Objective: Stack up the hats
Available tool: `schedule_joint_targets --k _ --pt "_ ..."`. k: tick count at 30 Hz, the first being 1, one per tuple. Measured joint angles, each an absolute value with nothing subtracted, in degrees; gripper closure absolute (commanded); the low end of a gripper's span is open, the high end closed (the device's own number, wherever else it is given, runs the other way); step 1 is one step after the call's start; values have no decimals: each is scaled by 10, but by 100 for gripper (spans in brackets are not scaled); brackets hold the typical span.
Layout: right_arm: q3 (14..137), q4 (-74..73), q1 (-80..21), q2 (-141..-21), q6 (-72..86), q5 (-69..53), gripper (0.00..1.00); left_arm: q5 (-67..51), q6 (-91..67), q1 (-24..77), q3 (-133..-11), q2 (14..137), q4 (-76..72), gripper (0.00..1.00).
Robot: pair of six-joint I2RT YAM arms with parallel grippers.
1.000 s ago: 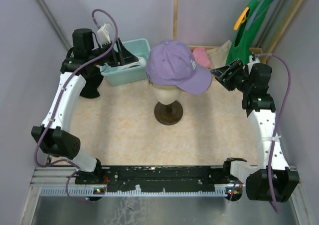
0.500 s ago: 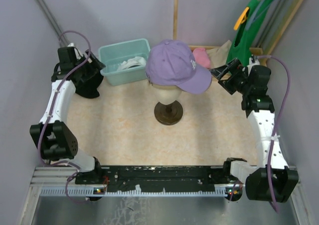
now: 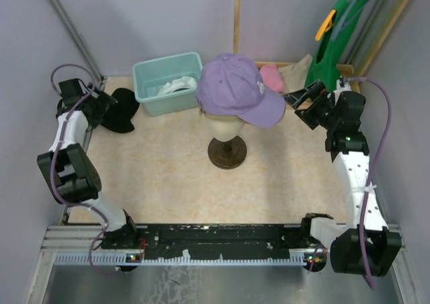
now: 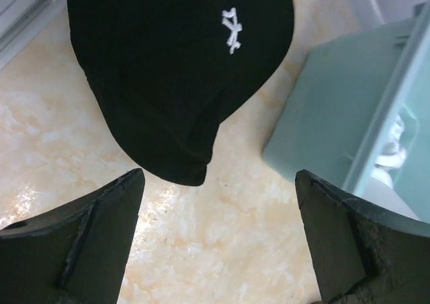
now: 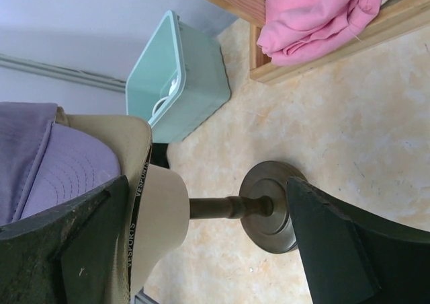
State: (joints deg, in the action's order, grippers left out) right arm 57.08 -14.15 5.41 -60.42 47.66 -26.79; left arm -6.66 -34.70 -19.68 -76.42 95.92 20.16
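Note:
A purple cap [image 3: 235, 89] sits on a mannequin head on a stand [image 3: 227, 150], brim pointing right. In the right wrist view the purple cap [image 5: 47, 163] lies over a tan cap [image 5: 127, 136]. A black cap with a white logo [image 3: 122, 109] lies on the table at the far left. A white cap [image 3: 176, 87] lies in the teal bin [image 3: 151, 72]. My left gripper [image 3: 99, 106] is open and empty just left of the black cap [image 4: 181, 68], above the table. My right gripper [image 3: 299, 102] is open and empty, right of the purple brim.
A pink cloth [image 3: 271, 77] lies on a wooden frame [image 3: 299, 64] at the back right, with a green top [image 3: 329, 42] hanging beside it. The bin [image 4: 349, 109] stands close to the right of the black cap. Walls close in on both sides.
My left arm has swung from over the teal bin out to the left wall and now points at the black cap. The right arm has barely moved.

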Motion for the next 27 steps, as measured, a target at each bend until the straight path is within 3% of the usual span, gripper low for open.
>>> schedule_joint_targets --k 21,25,27 --pt "570 -123 76 -636 487 -279 1 7 -332 -204 -878 1136 235 1" --pt "570 -131 77 -646 487 -271 1 9 -332 -204 -917 1178 240 10" --pt "570 -135 77 -647 487 -267 1 9 -332 -204 -928 1191 241 26"
